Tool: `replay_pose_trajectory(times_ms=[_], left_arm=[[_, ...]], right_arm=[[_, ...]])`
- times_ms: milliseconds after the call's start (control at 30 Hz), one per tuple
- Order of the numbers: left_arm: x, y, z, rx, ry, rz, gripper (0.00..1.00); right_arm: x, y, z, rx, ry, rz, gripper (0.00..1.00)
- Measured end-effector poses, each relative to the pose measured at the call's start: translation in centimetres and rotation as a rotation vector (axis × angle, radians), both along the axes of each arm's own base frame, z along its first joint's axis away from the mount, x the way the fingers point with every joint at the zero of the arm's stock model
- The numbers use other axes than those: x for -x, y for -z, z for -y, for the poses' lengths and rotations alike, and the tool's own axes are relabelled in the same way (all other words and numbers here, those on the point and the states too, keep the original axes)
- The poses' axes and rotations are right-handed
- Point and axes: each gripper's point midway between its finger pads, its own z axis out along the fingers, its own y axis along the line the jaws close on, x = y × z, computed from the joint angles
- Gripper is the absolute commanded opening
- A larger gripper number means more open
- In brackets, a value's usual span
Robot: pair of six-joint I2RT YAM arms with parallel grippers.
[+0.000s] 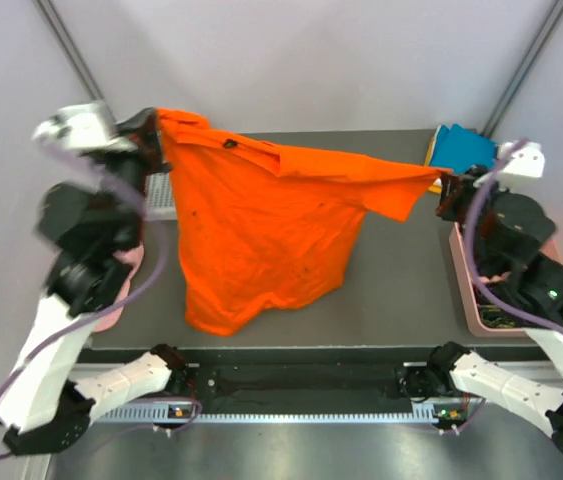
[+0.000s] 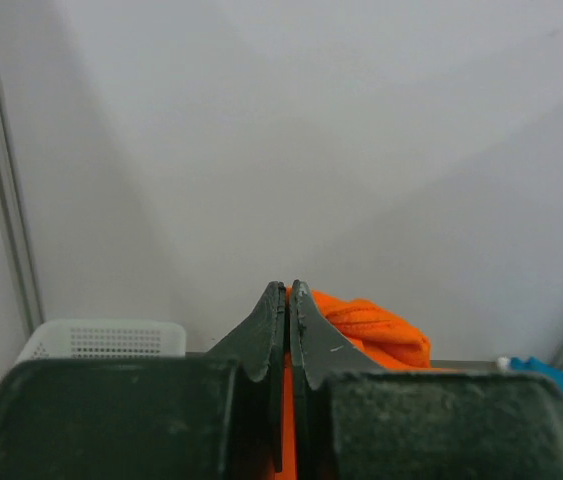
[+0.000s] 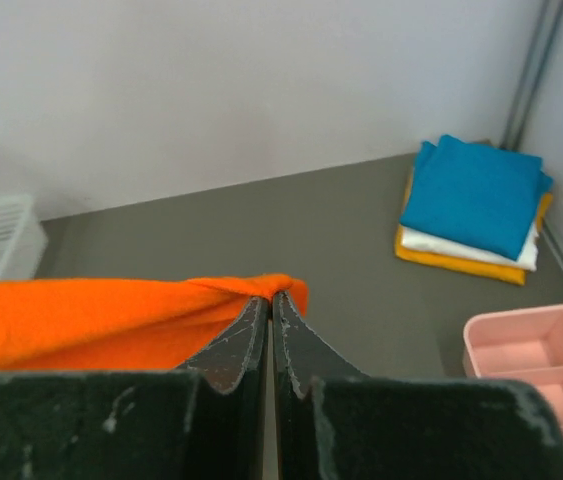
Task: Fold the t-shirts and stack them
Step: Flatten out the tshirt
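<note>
Tension matters: orange t-shirt [image 1: 261, 235] hangs btwn left gripper [image 2: 288, 292] & right gripper [image 3: 269, 297], both pinching fabric tight. Hold taut & level, lay hem flat on table [image 1: 401, 285], no bunching.

No writing, label, brand, number or sign can be read in any of the views. The orange t-shirt [image 1: 261, 230] carries a few small dark specks, too small to tell whether they are print or marks.
</note>
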Motion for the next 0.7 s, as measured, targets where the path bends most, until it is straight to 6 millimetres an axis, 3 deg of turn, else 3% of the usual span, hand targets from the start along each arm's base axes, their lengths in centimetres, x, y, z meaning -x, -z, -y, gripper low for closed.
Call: replay_pose_trajectory(times_ms=[200, 333, 433, 500, 600, 700], left_arm=[[-13.6, 7.3, 6.0, -0.163, -0.12, -0.144, 0.0], [-24.4, 17.4, 8.8, -0.263, -0.149, -0.303, 0.0], [-31.0, 23.9, 9.7, -0.295, -0.151, -0.396, 0.0], [-35.1, 26.9, 10.4, -0.301, -0.14, -0.419, 0.0], [-39.1, 29.7, 11.2, -0.289, -0.128, -0.425, 0.0], [-42.6, 30.9, 12.6, -0.264, -0.093, -0.396, 0.0]], right_arm=[[-5.4, 5.5, -0.3, 0.079, 0.194, -0.123, 0.0], [-8.3, 11.0, -0.4, 0.114, 0.269, -0.236, 0.0], [-9.8, 14.1, -1.0, 0.133, 0.287, -0.295, 0.0], [-10.6, 15.8, -1.5, 0.143, 0.294, -0.327, 0.0], [-11.5, 17.4, -1.8, 0.142, 0.305, -0.353, 0.0], [-12.1, 18.2, -1.9, 0.133, 0.316, -0.363, 0.0]])
